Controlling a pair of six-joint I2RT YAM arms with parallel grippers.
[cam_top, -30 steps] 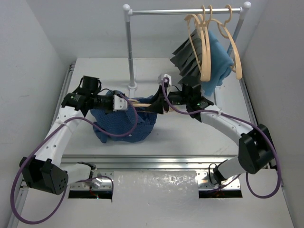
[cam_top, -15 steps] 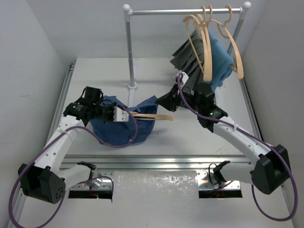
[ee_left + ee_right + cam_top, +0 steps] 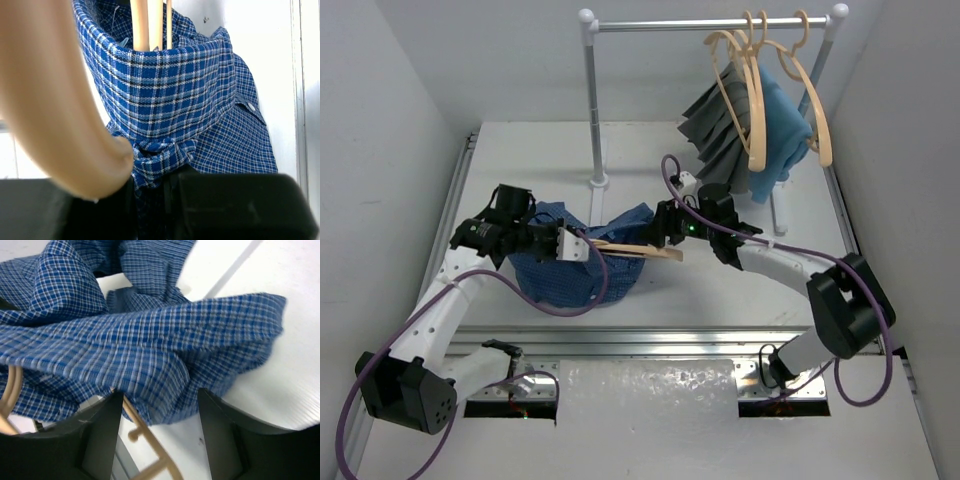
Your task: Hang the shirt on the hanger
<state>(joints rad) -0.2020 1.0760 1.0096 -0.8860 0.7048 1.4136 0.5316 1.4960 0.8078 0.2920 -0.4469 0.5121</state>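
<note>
Left fingers point(image 3: 240, 205): being kept close together by the left gripper point(image 3: 582, 246). The curved hook end of the hanger point(image 3: 55, 115) is being held at them, and a fold of the shirt point(image 3: 200, 115) is being caught in the narrow gap.
Right fingers point(image 3: 220, 440): being held wide apart by the right gripper point(image 3: 665, 228), with nothing being pinched. A loose edge of check cloth is hanging between them, and a notched hanger arm is showing just beneath it.
Hanger position: being held roughly level over the table point(image 3: 740, 295), hook to the left. Its right arm tip is projecting from the cloth, just near of the right gripper.
Shirt position: being carried at centre-left of the table, between the two grippers. The hanger's neck is passing through the collar in the left wrist view, and the body is bunching in a heap below.
Rack point(image 3: 710, 22): standing at the far edge. Spare hangers point(image 3: 755, 100), a grey pleated garment point(image 3: 720, 120) and a lighter blue cloth point(image 3: 785, 125) are hanging at its right end.
</note>
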